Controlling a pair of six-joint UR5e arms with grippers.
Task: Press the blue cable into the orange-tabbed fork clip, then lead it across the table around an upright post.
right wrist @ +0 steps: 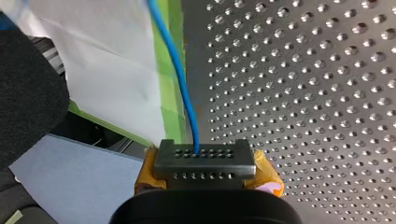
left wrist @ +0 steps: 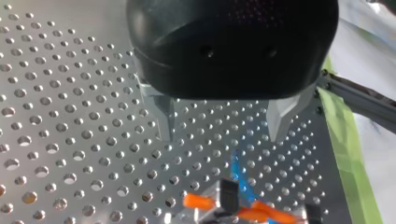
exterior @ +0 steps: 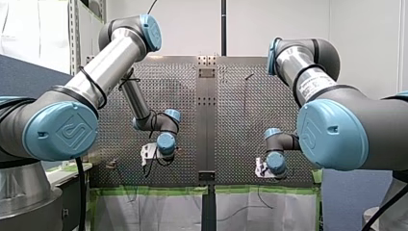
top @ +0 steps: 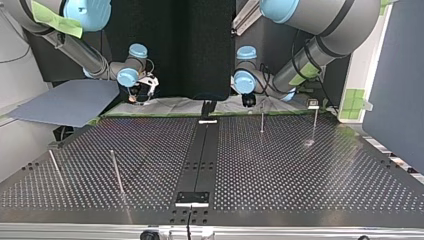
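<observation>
In the left wrist view my left gripper (left wrist: 222, 135) is open, its two metal fingers (left wrist: 161, 116) wide apart with nothing between them. It hovers over the perforated table (left wrist: 70, 140). Just ahead of it stands the fork clip with orange tabs (left wrist: 243, 211), and a short stretch of the blue cable (left wrist: 236, 170) lies at the clip. In the right wrist view my right gripper (right wrist: 204, 156), with yellow pads, is shut on the blue cable (right wrist: 180, 79). The cable runs away from it along the table's taped edge. In the top view my left gripper (top: 248, 100) and my right gripper (top: 142, 92) are both at the far edge.
Thin upright posts stand on the table: two at the top view's right (top: 261, 121) (top: 315, 120) and two at its left (top: 116, 172) (top: 55, 167). A dark centre strip (top: 200, 160) divides the table. A blue-grey board (top: 65, 102) lies off the far left corner. Green tape (right wrist: 170, 93) and white sheeting line the edge.
</observation>
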